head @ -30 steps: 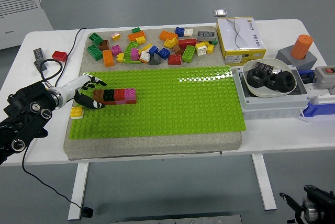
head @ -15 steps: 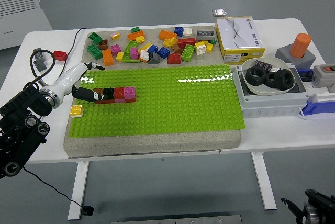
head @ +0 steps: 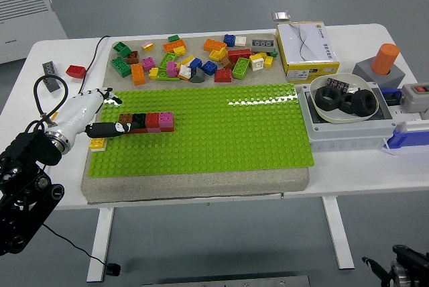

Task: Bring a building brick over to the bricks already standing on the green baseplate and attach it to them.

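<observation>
A short row of joined bricks [head: 149, 121], brown, black, red and pink, stands on the left part of the green baseplate [head: 221, 133]. My left hand [head: 100, 116] reaches in from the left, its white palm just left of the row. Its black fingers [head: 110, 128] are spread, and one fingertip touches the brown end brick. It holds nothing. A small yellow brick [head: 98, 143] lies on the baseplate's left edge, under the hand. My right hand is partly in view.
Several loose bricks [head: 194, 59] lie scattered on the grey mat behind the baseplate. A yellow box [head: 307, 47], a white bowl of black rings [head: 345, 98], a grey housing and an orange cylinder [head: 386, 59] stand at the right. A red brick [head: 76, 71] lies at the left.
My left arm has risen a little, and the hand has turned. Its fingers stay spread by the row's brown end. The bricks have not moved.
</observation>
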### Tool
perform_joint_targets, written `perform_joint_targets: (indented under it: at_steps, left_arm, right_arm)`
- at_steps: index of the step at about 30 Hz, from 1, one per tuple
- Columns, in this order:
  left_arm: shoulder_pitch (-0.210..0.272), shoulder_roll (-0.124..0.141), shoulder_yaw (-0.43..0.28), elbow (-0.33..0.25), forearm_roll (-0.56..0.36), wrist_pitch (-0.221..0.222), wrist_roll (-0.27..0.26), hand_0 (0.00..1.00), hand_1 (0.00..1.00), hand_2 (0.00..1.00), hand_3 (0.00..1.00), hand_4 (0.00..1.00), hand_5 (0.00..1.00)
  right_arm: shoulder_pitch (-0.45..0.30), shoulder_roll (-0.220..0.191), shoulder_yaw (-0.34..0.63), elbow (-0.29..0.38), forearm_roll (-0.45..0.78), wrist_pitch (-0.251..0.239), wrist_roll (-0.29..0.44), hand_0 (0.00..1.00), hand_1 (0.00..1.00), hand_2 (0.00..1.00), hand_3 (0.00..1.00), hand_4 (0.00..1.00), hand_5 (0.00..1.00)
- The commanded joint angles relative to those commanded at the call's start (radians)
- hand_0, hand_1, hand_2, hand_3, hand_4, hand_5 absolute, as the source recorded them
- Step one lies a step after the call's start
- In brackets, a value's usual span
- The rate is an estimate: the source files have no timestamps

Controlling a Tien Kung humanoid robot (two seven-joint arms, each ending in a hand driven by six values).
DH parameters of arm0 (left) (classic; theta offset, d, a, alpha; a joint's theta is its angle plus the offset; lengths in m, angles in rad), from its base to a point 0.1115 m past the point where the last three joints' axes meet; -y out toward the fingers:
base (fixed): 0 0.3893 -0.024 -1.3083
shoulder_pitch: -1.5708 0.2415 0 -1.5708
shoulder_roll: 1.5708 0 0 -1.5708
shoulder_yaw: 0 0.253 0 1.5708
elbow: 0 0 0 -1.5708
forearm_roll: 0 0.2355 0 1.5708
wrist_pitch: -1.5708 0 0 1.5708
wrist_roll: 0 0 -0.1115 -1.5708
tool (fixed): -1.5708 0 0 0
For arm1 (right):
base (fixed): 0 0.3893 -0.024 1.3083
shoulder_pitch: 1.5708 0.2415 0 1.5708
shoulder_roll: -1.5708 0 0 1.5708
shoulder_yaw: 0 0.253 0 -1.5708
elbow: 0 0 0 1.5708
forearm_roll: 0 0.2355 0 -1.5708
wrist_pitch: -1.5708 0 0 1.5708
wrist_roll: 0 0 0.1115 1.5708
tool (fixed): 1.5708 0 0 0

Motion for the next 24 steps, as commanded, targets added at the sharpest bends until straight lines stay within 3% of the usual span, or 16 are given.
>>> perform_joint_targets:
  at_steps: [24]
  left_arm:
    - [-0.01, -0.017, 0.049, 0.064, -0.019, -0.006, 0.009, 0.971, 0.948, 0.925, 0.678, 0.998, 0.782]
  right_arm:
    - [0.005, 0.0, 0.001, -0.002, -0.004, 0.003, 0.0, 0.596, 0.604, 0.673, 0.841, 0.978, 0.998]
